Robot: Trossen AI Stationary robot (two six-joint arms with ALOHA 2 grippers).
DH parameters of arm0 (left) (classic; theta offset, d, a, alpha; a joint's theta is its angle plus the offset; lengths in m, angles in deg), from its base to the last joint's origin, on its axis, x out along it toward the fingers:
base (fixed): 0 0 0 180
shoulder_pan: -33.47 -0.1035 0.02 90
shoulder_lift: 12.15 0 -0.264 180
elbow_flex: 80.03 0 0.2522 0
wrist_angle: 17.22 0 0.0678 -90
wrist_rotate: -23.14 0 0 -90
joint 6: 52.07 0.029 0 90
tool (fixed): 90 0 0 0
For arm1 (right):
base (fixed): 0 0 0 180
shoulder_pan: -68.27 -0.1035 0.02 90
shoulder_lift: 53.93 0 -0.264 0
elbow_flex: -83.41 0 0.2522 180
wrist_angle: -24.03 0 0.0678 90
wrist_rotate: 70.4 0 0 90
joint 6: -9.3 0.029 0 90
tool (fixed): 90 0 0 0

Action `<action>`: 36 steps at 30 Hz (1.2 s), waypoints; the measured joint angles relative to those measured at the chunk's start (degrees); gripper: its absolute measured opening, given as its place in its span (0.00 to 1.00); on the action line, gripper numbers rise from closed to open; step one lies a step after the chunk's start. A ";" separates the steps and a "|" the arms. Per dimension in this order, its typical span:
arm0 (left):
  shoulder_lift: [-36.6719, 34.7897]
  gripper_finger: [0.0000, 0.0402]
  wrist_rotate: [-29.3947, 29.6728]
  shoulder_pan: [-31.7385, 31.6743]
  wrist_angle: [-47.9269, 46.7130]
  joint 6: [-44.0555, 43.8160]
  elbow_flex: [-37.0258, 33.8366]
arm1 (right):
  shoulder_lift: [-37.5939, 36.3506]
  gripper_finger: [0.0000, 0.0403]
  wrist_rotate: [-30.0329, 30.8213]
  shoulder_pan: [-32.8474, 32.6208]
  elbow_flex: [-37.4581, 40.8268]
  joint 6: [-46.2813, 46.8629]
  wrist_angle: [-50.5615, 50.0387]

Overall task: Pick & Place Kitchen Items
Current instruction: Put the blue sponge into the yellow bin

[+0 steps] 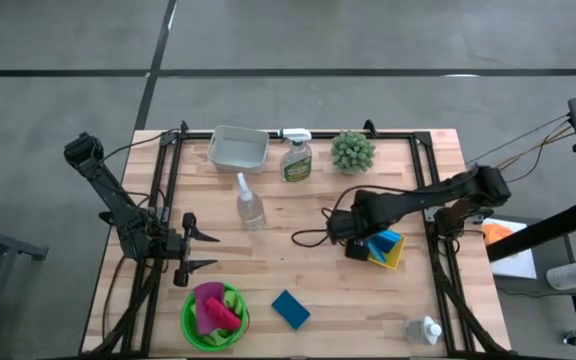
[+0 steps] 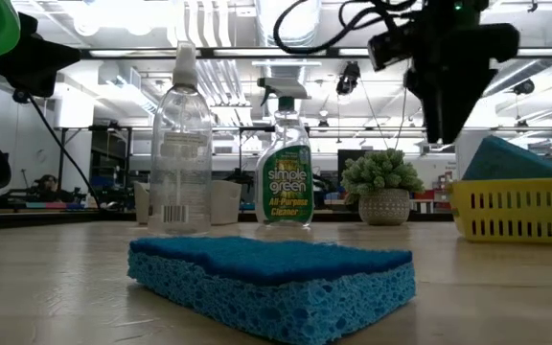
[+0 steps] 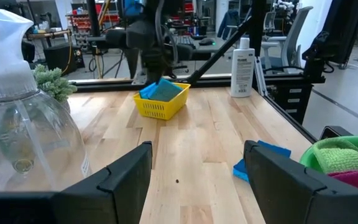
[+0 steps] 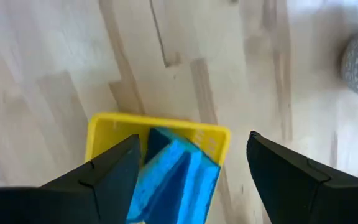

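With a blue sponge (image 4: 176,171) lying tilted in the yellow basket (image 4: 104,134) near the table's right edge, the right gripper (image 4: 191,165), fingers spread and empty above it, should move over to the loose blue sponge on the table

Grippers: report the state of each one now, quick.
Left gripper: open, holding nothing, beside the green bowl.
Right gripper: open, empty, above the blue sponge in the yellow basket.

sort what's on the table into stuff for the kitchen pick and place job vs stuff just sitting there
Job items:
blue sponge
sponge in yellow basket
cloths in green bowl
clear spray bottle
green cleaner bottle
white bottle

Just sitting:
potted plant
white tray
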 joint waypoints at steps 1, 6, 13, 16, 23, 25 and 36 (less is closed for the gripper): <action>0.00 0.63 0.00 0.00 -0.03 -0.01 0.00 | -0.27 0.71 -0.02 -0.02 0.00 -0.11 0.79; -0.02 0.63 0.01 0.01 -0.03 0.00 0.00 | -1.69 0.71 -3.70 -1.81 0.00 -0.98 9.83; -0.02 0.63 0.03 -0.01 0.01 -0.02 0.00 | -0.33 0.71 -7.69 -7.93 0.22 -1.62 31.54; -0.02 0.63 0.03 0.01 0.04 -0.02 0.00 | 1.84 0.71 -8.28 -10.74 0.92 -1.30 39.92; -0.02 0.63 0.16 0.01 0.19 -0.02 0.00 | 10.36 0.71 -8.32 -15.27 0.98 -0.23 49.70; -0.01 0.63 0.16 0.00 0.19 -0.02 0.00 | 12.83 0.71 -8.32 -15.63 0.98 0.63 52.36; -0.02 0.63 0.14 -0.01 0.32 -0.02 0.00 | 22.01 0.71 -8.16 -15.08 -0.27 5.70 55.80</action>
